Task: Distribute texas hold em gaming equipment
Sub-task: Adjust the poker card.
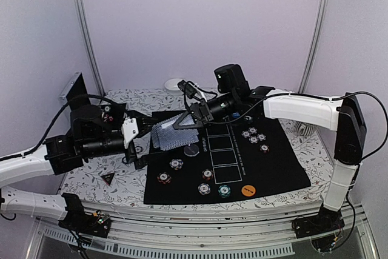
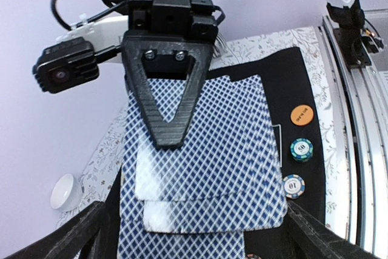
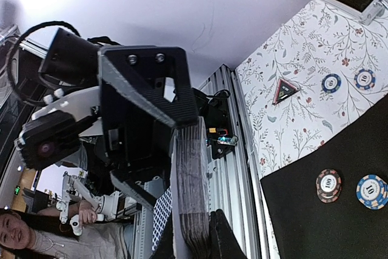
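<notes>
A stack of blue-and-white-backed playing cards (image 1: 170,135) hangs above the black mat's (image 1: 285,168) left edge, slightly fanned. My right gripper (image 1: 183,123) is shut on the cards (image 3: 197,192), seen edge-on between its fingers (image 3: 223,242). My left gripper (image 2: 195,210) stands wide open, its fingers (image 2: 85,232) apart from the cards' (image 2: 206,168) sides. One right finger (image 2: 167,98) lies across the card backs. Several chips (image 1: 176,164) lie on the mat's near half, and more chips (image 1: 254,136) cluster at the right. An orange disc (image 1: 247,190) and a dark disc (image 1: 191,150) lie there too.
A black-red triangle marker (image 1: 108,178) lies on the floral cloth at the near left, with two chips (image 3: 331,83) close to it. A small white bowl (image 1: 174,84) stands at the back. The silver case (image 1: 73,89) stands open at the far left.
</notes>
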Available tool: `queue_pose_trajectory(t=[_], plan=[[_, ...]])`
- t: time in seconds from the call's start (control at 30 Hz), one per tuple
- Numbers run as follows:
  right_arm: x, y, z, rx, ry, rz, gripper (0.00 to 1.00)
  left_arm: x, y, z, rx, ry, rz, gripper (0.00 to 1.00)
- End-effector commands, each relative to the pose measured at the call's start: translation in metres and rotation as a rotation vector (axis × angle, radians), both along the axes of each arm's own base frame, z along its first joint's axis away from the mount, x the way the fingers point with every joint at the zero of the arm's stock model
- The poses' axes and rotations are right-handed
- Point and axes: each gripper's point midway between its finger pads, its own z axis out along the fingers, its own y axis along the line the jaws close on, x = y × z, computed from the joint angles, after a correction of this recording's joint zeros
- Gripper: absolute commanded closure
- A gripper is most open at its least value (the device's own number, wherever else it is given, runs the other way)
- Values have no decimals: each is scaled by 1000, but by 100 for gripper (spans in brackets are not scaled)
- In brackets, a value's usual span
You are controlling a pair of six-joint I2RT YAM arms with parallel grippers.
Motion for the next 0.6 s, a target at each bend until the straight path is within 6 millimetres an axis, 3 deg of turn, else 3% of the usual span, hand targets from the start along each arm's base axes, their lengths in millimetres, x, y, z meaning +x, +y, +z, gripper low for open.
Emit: queue_pose_trajectory(t=[0.0, 0.27, 0.57], plan=[[-19, -2, 29, 84, -53, 61, 98, -1, 10, 29, -219, -118, 18, 2], [-21, 3, 33, 84, -23, 67, 98, 8, 1, 31, -246, -132, 15, 2], [-25, 7, 35, 85, -2, 79, 98, 6, -6, 18, -227, -114, -34, 2]])
